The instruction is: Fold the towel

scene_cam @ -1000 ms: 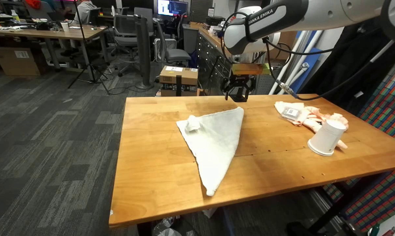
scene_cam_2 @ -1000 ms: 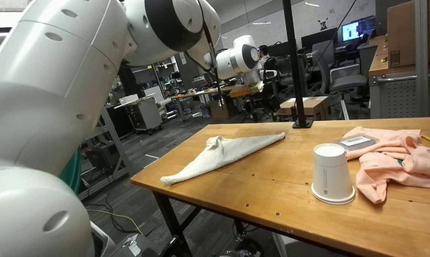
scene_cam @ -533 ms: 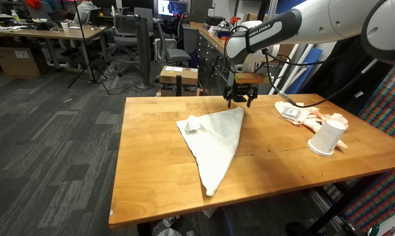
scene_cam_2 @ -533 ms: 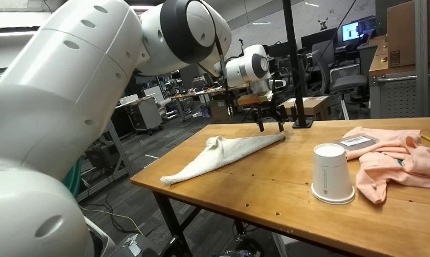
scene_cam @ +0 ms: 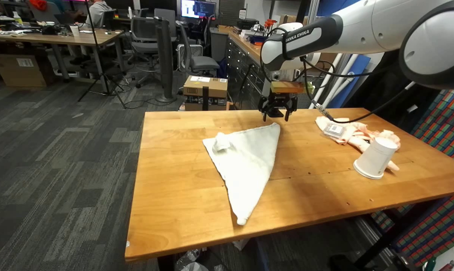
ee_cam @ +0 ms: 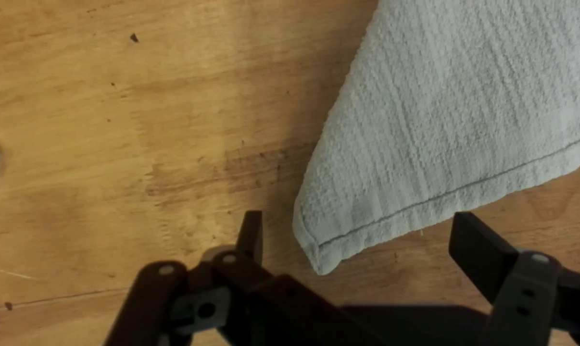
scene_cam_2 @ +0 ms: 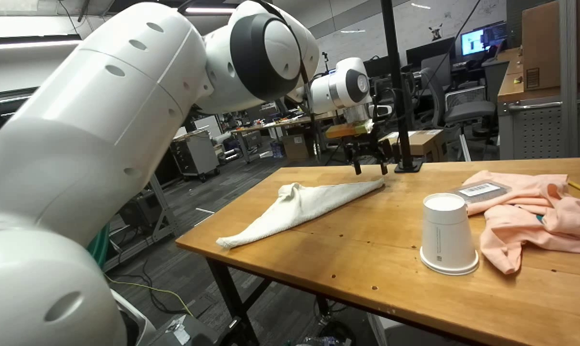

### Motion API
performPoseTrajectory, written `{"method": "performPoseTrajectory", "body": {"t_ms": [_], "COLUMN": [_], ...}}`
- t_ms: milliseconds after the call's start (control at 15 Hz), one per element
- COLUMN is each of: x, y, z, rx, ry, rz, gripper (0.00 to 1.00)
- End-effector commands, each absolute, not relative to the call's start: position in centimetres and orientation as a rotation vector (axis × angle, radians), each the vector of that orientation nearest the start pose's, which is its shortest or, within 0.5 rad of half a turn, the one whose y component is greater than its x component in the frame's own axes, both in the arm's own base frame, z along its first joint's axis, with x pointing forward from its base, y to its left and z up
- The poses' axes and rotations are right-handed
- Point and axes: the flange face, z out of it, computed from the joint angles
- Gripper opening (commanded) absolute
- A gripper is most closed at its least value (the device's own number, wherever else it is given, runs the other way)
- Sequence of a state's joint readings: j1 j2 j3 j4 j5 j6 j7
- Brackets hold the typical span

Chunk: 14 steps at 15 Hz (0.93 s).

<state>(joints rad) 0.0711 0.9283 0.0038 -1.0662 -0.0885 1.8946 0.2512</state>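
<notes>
Lining up on the towel [scene_cam: 244, 162] at its far corner, by the look of it. Versus a second ago, your fingers [ee_cam: 482, 254] have come down and turned; over the last half second they've only crept slightly up or away while the arm [scene_cam: 357, 28] kept swinging. They're spread wide with nothing held, just above that corner, no contact visible. Towel hasn't budged: rough triangle on the left of the table [scene_cam: 174, 195], long tip to the near side, bunched lump [scene_cam: 221, 142] at its left corner. So your approach changed, the fold didn't; likely next for you is down and pinch. Watch centring: in the wrist view the corner sits closer to the left-hand finger, so closing now could drag it. Readable text: "ANKA EMIKA" on the arm, front of the word hidden by the black strap [scene_cam: 284, 46]. Clear case [scene_cam_2: 482, 191] over on the right, by the pink cloth [scene_cam_2: 535, 221], has a white label with a barcode, too small for you to read. Paper cup [scene_cam_2: 448, 235], upside down, carries tiny print, also illegible. Same for the lit monitor [scene_cam: 198, 9].
</notes>
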Motion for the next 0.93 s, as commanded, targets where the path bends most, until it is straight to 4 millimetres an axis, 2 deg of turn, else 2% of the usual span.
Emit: {"method": "performPoseTrajectory", "body": {"t_ms": [0,400,467,533,867], "x": [76.7,76.3,76.3,76.3,76.1], "y": [5.1,5.0,5.1,5.2,5.6], "z": [24.5,21.6,21.5,21.6,22.5], "rx": [-3.19,-3.163,-3.16,-3.158,-3.166], "ry": [0.236,0.248,0.247,0.247,0.225], "rz": [0.221,0.337,0.343,0.351,0.365], "gripper": [1.0,1.0,0.93,0.73,0.34]}}
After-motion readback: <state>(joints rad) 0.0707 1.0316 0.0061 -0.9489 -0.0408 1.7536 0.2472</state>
